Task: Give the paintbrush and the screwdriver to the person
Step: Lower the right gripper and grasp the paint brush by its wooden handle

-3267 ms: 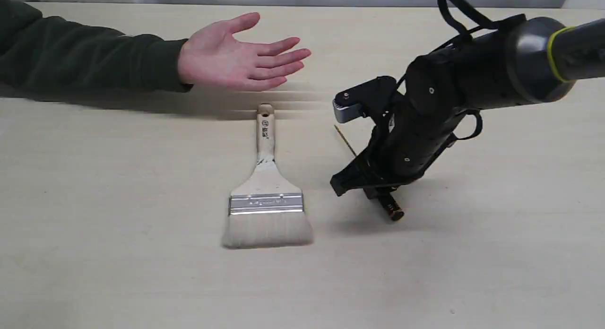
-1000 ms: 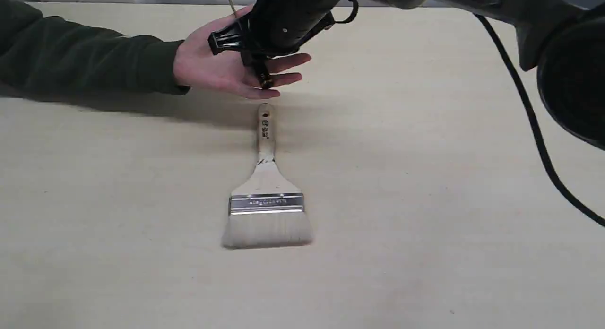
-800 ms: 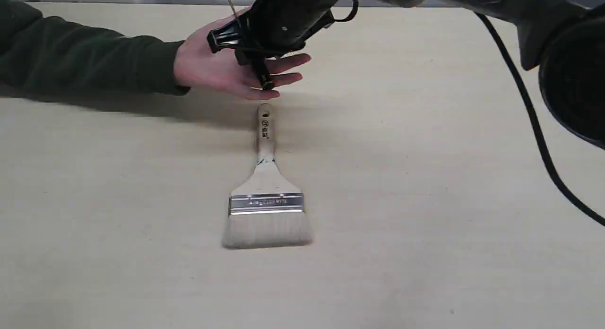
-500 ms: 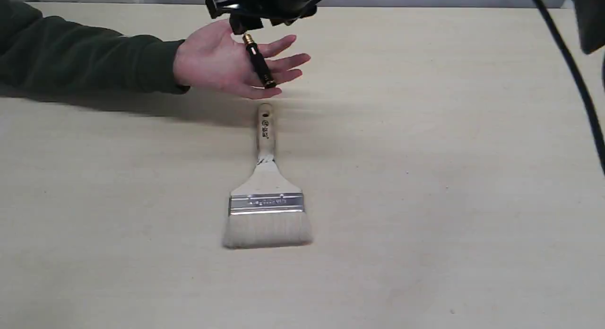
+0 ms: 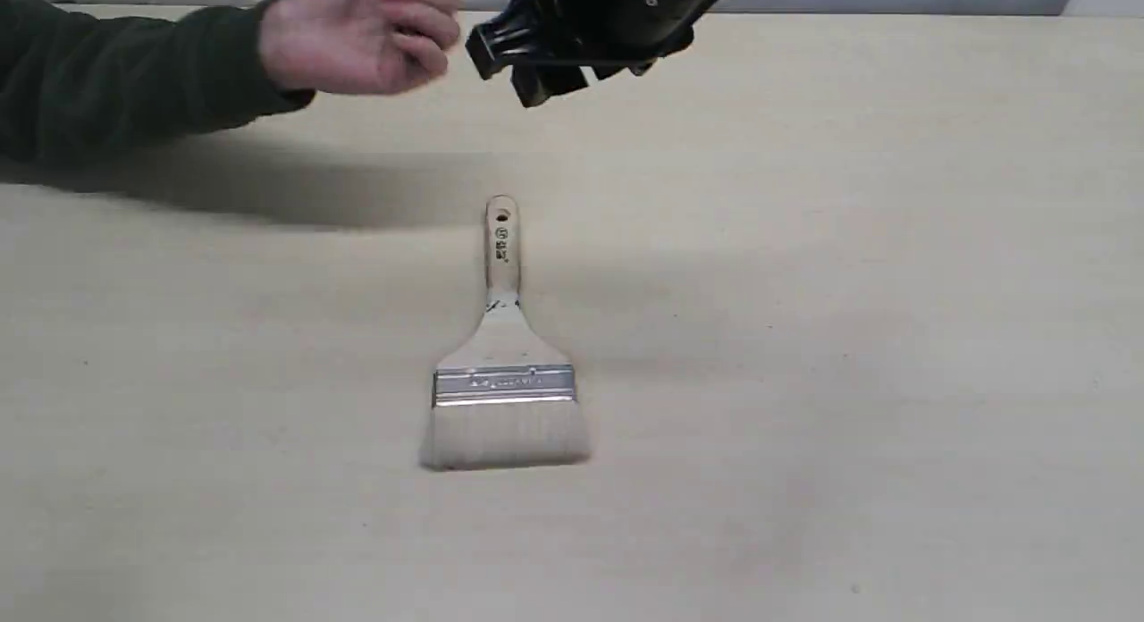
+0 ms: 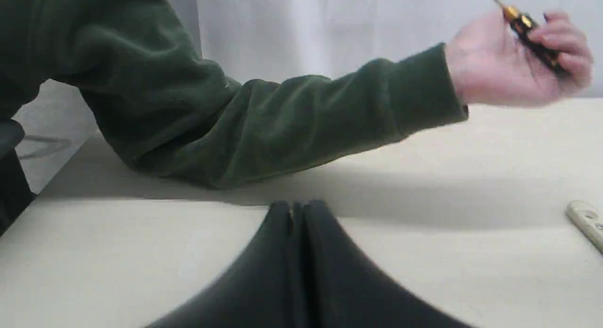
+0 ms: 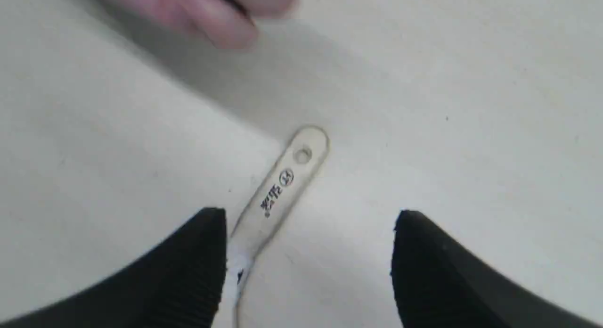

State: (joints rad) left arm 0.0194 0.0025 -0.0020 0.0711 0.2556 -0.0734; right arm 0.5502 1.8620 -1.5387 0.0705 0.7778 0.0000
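**Q:** Where did each thing lie at this moment?

**A:** The screwdriver (image 6: 530,26) sat in the person's hand (image 5: 357,37), whose fingers were curled round it, raised at the far left. The paintbrush (image 5: 502,354) lay flat at the middle of the worktop (image 5: 804,425), with its handle (image 7: 282,182) pointing far and its bristles near. Your right claw (image 7: 309,217) hung spread and empty above the far end of that handle. Your left claw (image 6: 297,206) was pressed together on nothing, raised at the left.

**Q:** What did the step in hand ask of you?

**A:** By judgement, that step was the pick-up of the paintbrush. In the right wrist view the handle ran slantwise and passed close by one finger. You therefore needed to centre the claw over the handle and turn the wrist until the fingers faced its two narrow edges. The handle was thin and lay flat, so the tips had to go down almost to the worktop before closing. A hold toward the wider waist would probably have kept the heavy head from swinging and left the holed end free for the person. The hand was full, so you were wise to present the brush only to an opened palm.
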